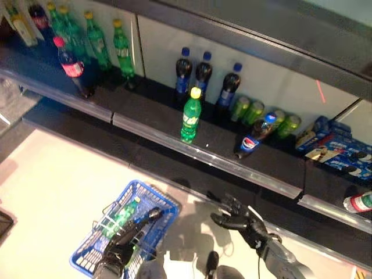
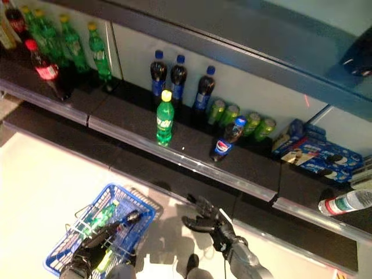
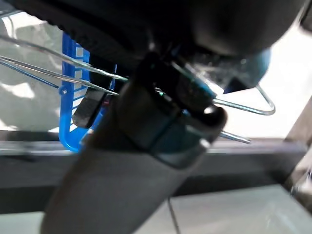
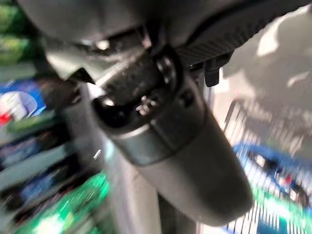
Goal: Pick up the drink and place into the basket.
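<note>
A blue wire basket [image 1: 152, 197] hangs at the lower left over the pale floor. My left hand [image 1: 121, 249] is shut on its wire handles [image 3: 243, 105]. A green bottle [image 1: 120, 215] lies inside the basket. On the shelf's front edge a green drink bottle with a yellow cap [image 1: 190, 115] stands upright. Right of it leans a dark cola bottle with a blue cap [image 1: 254, 138]. My right hand [image 1: 241, 218] hovers below the shelf edge to the right of the basket, open with fingers spread and nothing in it.
Three dark bottles with blue caps [image 1: 203, 75] stand at the shelf's back, green cans [image 1: 249, 110] beside them. Green bottles [image 1: 96, 40] and a red-capped cola [image 1: 72, 66] stand further left. Blue snack boxes [image 1: 340, 148] and a lying bottle [image 1: 357, 202] are at the right.
</note>
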Robot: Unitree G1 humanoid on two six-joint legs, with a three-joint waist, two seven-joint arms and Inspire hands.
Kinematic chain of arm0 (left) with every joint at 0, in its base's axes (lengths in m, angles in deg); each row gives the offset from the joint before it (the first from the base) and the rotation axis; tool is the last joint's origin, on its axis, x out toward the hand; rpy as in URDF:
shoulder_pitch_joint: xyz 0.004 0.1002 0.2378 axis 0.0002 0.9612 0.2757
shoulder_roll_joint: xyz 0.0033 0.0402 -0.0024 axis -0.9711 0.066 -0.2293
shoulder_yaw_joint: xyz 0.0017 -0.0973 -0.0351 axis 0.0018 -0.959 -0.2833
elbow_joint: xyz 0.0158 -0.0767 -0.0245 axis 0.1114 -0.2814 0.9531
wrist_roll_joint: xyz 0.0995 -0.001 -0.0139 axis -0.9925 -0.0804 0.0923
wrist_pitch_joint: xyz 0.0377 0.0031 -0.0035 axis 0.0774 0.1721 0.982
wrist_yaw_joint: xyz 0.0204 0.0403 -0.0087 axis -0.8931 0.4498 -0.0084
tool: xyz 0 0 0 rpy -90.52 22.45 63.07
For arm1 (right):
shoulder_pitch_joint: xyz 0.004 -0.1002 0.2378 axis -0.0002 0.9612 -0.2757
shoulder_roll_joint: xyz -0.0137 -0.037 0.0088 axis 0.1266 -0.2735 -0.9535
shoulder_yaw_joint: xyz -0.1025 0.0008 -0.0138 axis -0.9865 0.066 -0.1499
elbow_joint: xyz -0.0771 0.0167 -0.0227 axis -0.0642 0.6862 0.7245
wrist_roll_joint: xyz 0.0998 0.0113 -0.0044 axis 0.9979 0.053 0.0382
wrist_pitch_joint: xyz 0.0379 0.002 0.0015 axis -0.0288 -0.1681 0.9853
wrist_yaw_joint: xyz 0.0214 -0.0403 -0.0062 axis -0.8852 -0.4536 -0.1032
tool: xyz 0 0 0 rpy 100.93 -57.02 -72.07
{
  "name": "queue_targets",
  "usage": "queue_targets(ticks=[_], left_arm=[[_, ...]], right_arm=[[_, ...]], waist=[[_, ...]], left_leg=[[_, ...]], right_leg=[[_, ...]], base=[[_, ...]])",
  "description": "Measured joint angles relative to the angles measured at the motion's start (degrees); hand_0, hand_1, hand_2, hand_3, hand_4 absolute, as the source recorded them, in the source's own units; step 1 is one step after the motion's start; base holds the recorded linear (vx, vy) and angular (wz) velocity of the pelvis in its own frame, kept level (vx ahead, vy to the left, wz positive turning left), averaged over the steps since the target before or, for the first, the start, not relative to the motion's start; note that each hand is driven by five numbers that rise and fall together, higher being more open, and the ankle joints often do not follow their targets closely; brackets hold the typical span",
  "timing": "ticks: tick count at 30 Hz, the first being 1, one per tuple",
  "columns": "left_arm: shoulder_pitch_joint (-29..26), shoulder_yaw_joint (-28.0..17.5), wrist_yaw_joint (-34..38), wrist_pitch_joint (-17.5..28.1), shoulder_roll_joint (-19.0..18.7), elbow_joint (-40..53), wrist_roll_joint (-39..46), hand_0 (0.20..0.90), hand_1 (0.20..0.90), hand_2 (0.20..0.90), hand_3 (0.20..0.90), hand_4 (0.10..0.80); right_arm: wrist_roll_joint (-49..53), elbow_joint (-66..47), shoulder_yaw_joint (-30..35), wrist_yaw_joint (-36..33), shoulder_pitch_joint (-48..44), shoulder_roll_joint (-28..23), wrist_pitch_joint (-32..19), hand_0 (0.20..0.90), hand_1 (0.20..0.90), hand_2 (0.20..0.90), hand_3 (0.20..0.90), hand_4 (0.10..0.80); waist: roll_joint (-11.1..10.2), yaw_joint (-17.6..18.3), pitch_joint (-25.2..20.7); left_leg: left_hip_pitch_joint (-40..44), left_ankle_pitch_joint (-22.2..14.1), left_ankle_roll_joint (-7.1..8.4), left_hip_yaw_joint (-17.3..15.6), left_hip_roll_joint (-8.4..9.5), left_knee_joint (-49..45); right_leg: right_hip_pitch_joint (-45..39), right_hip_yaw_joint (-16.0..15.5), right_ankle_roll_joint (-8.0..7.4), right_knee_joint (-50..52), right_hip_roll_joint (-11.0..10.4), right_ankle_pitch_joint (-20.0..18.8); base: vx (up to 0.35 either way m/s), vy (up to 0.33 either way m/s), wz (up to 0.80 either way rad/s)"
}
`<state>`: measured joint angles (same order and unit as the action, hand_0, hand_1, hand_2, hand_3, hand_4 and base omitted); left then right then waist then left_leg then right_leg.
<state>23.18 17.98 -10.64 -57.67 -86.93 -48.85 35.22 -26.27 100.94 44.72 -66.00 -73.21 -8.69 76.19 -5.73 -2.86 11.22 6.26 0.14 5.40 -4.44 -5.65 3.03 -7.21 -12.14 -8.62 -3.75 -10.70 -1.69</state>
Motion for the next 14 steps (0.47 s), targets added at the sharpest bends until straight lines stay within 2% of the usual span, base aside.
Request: queue_targets(ticks=[1,4,7,10,14], left_arm=[[-0.2,-0.6,0.1,0.0,0.2,-0.6,0.0,0.3,0.3,0.3,0.2,0.1],[-3.0,-3.2,0.4,1.1,1.5,-9.8,-1.1,0.3,0.3,0.3,0.2,0.1],[-3.5,-3.3,0.5,1.4,1.7,-11.5,-2.2,0.3,0.3,0.3,0.2,0.1],[-5.4,-3.5,-0.3,2.6,2.4,-16.5,-4.0,0.3,0.3,0.3,0.2,0.1],[-6.5,-3.5,-0.5,3.5,2.8,-19.4,-4.6,0.3,0.3,0.3,0.2,0.1]], right_arm=[[-0.5,0.9,-0.4,-0.2,0.2,0.1,0.2,0.9,0.9,0.9,0.9,0.8],[-5.0,17.3,-0.5,-1.7,-2.0,4.3,-1.5,0.9,0.9,0.9,0.9,0.8],[-11.2,24.6,-0.5,-3.0,-1.6,5.3,-2.6,0.9,0.9,0.9,0.9,0.8],[-13.2,35.6,2.0,-5.0,-2.4,7.3,-6.7,0.9,0.9,0.9,0.9,0.8],[-12.9,43.0,6.3,-5.2,-3.0,8.6,-10.9,0.9,0.9,0.9,0.9,0.8]], waist=[[-0.4,0.0,-0.4],[0.5,0.0,-3.2],[1.0,0.0,-4.1],[1.6,0.0,-5.1],[2.0,0.2,-5.7]], left_leg=[[0.3,0.1,0.02,0.0,-0.05,0.3],[0.9,0.5,0.13,-0.3,-0.19,1.4],[1.1,0.8,0.12,-0.3,-0.17,1.8],[1.3,0.8,0.15,-0.6,-0.27,1.8],[1.6,0.9,0.16,-1.3,-0.4,1.8]], right_leg=[[-0.2,0.0,0.03,-0.2,0.1,-0.1],[-0.7,0.0,0.06,-1.1,0.3,-0.4],[-0.7,-0.1,0.07,-1.1,0.3,-0.5],[-0.8,0.0,0.18,-1.1,0.3,-0.6],[-0.6,0.0,0.29,-1.2,0.3,-0.9]], base=[[0.005,0.003,-0.04],[0.0,0.0,0.0],[0.0,0.0,0.0],[-0.016,0.035,-0.04],[-0.007,0.03,-0.09]])
